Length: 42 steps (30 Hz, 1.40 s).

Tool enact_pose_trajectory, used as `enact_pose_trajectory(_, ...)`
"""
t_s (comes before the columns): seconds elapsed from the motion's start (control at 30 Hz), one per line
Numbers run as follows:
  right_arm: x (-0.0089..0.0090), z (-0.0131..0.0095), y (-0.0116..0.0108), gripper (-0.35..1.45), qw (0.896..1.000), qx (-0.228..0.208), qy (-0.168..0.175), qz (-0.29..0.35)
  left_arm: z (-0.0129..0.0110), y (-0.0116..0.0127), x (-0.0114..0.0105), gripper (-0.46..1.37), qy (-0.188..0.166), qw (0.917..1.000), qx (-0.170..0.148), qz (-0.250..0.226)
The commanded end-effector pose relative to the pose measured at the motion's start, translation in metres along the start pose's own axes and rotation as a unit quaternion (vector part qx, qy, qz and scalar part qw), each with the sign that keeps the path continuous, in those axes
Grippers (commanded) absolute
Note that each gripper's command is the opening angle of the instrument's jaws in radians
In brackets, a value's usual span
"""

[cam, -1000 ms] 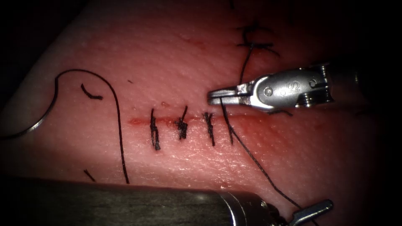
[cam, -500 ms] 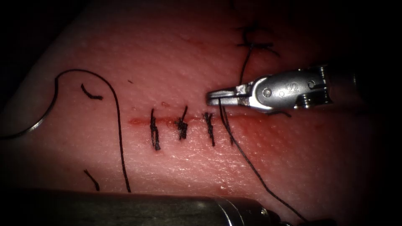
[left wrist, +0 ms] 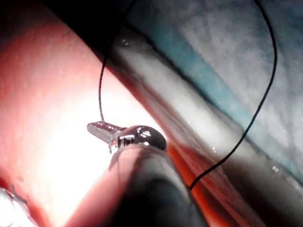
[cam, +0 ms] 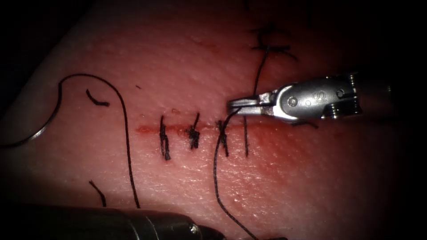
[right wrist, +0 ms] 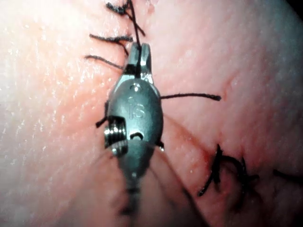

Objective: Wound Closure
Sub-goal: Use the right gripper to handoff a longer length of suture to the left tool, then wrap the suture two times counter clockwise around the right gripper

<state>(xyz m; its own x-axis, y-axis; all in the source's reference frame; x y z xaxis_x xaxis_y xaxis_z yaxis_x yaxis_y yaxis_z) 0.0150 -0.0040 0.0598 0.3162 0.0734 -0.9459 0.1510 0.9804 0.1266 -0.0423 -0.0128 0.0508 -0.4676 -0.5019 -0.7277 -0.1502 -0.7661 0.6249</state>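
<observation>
My right tool (cam: 232,106) hovers just above the horizontal cut (cam: 147,129) near its fourth stitch (cam: 245,142), jaws shut on the black thread (cam: 214,169). That thread bows down and left in a slack curve toward the lower edge. My left tool's shaft (cam: 147,224) lies along that edge. In the left wrist view its jaws (left wrist: 97,126) are shut on the thread (left wrist: 100,90). The right wrist view shows the right jaws (right wrist: 140,52) pinching the thread (right wrist: 134,21). The curved needle (cam: 31,135) lies free on the tissue's far left, held by neither tool.
Three dark stitches (cam: 194,133) cross the cut left of the right tool, and an older knot (cam: 269,44) sits above it. Thread from the needle arches over (cam: 89,76) and runs down (cam: 129,169). Short cut ends (cam: 95,100) lie on the tissue. Red fluid lines the cut.
The left tool's jaws closed on the thread and it drew back left along the lower edge. The taut thread between the tools went slack and bowed left. The right tool shifted slightly right.
</observation>
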Motion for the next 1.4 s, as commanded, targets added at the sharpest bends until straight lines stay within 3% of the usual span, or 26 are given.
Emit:
enact_pose_trajectory(0.03,0.0001,-0.0001,-0.0002,-0.35,1.0,-0.002,0.0,0.0,-0.0008,-0.0002,-0.0002,-0.35,-0.005,1.0,-0.004,-0.001)
enact_pose_trajectory(0.07,0.0005,-0.0003,-0.0005,-0.35,1.0,-0.001,-0.002,0.003,-0.0028,-0.0008,-0.0009,-0.35,-0.011,0.9999,-0.004,-0.004)
enact_pose_trajectory(0.2,0.0016,-0.0007,-0.0014,-0.35,1.0,-0.002,0.0,0.005,-0.0069,-0.003,-0.0032,-0.35,-0.027,0.9996,0.003,-0.012)
enact_pose_trajectory(0.33,0.0025,-0.0009,-0.0024,-0.35,1.0,-0.004,-0.002,0.005,-0.0096,-0.0057,-0.0063,-0.35,-0.041,0.9988,0.004,-0.025)
enact_pose_trajectory(0.57,0.003,-0.0017,-0.0036,-0.35,1.0,-0.01,-0.008,0.017,-0.0118,-0.0093,-0.0109,-0.35,-0.055,0.9981,0.005,-0.026)
enact_pose_trajectory(0.77,0.0034,-0.0021,-0.0038,-0.35,0.998,-0.013,-0.008,0.055,-0.0112,-0.0092,-0.0116,-0.35,-0.063,0.9976,0.007,-0.026)
enact_pose_trajectory(0.8,0.0035,-0.0021,-0.0038,-0.17,0.998,-0.013,-0.008,0.058,-0.011,-0.0091,-0.0115,-0.35,-0.064,0.9976,0.006,-0.025)
enact_pose_trajectory(0.83,0.0036,-0.0021,-0.0038,0.24,0.998,-0.013,-0.008,0.065,-0.0108,-0.009,-0.0115,-0.35,-0.065,0.9975,0.005,-0.025)
enact_pose_trajectory(0.9,0.0037,-0.0023,-0.0038,0.75,0.997,-0.014,-0.005,0.074,-0.0103,-0.009,-0.0113,-0.35,-0.067,0.9975,0.004,-0.019)
enact_pose_trajectory(0.97,0.0038,-0.0025,-0.0039,1.02,0.996,-0.027,-0.005,0.08,-0.0101,-0.009,-0.0112,-0.35,-0.068,0.9975,0.001,-0.019)
enact_pose_trajectory(1.1,0.004,-0.0035,-0.0037,1.23,0.995,-0.048,0.004,0.092,-0.0099,-0.0089,-0.0109,-0.35,-0.07,0.9974,-0.002,-0.013)
enact_pose_trajectory(1.4,0.0048,-0.0061,-0.0029,1.26,0.992,-0.066,0.011,0.107,-0.0086,-0.0088,-0.0087,-0.35,-0.063,0.9979,-0.011,0.005)
